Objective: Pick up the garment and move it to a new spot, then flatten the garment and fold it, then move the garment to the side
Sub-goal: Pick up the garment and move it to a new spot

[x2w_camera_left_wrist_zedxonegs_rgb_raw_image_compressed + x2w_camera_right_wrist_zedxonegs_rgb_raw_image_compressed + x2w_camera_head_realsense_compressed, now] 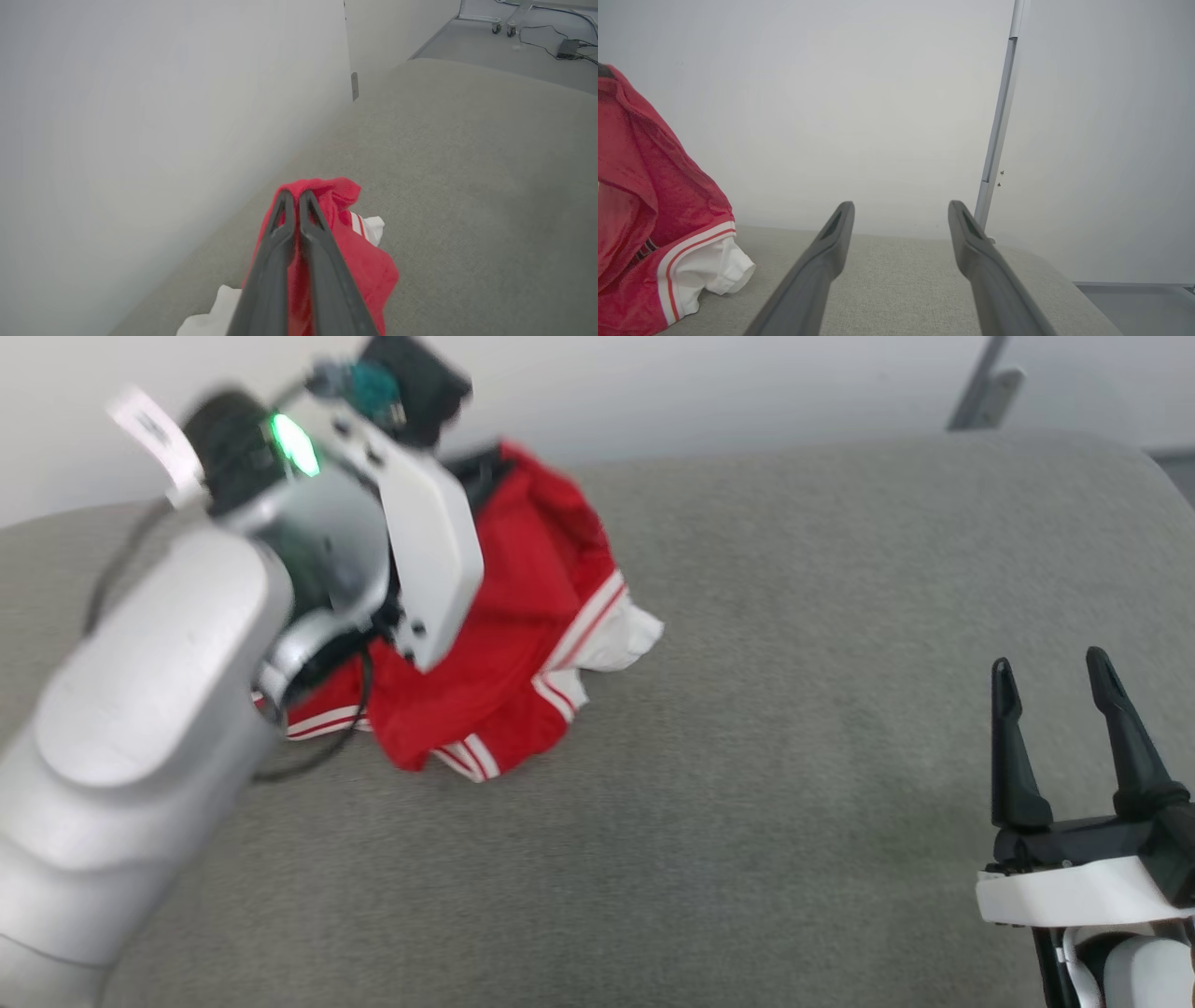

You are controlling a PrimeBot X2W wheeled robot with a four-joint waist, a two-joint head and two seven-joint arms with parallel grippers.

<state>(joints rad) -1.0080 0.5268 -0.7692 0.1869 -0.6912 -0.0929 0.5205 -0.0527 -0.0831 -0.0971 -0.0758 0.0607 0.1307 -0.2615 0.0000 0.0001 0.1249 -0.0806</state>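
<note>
The garment, red with white sleeves edged in red stripes, is bunched at the back left of the grey cushioned surface. Its top is lifted while its lower folds rest on the surface. In the left wrist view my left gripper is shut on a red fold of the garment. My left forearm hides part of the cloth in the head view. At the lower right my right gripper stands open and holds nothing. The right wrist view shows its fingers spread, with the garment far to their left.
A pale wall runs along the back of the surface. A thin metal post stands at the back right. Beyond the surface's far end lies floor with a wheeled frame and a cable with a small box.
</note>
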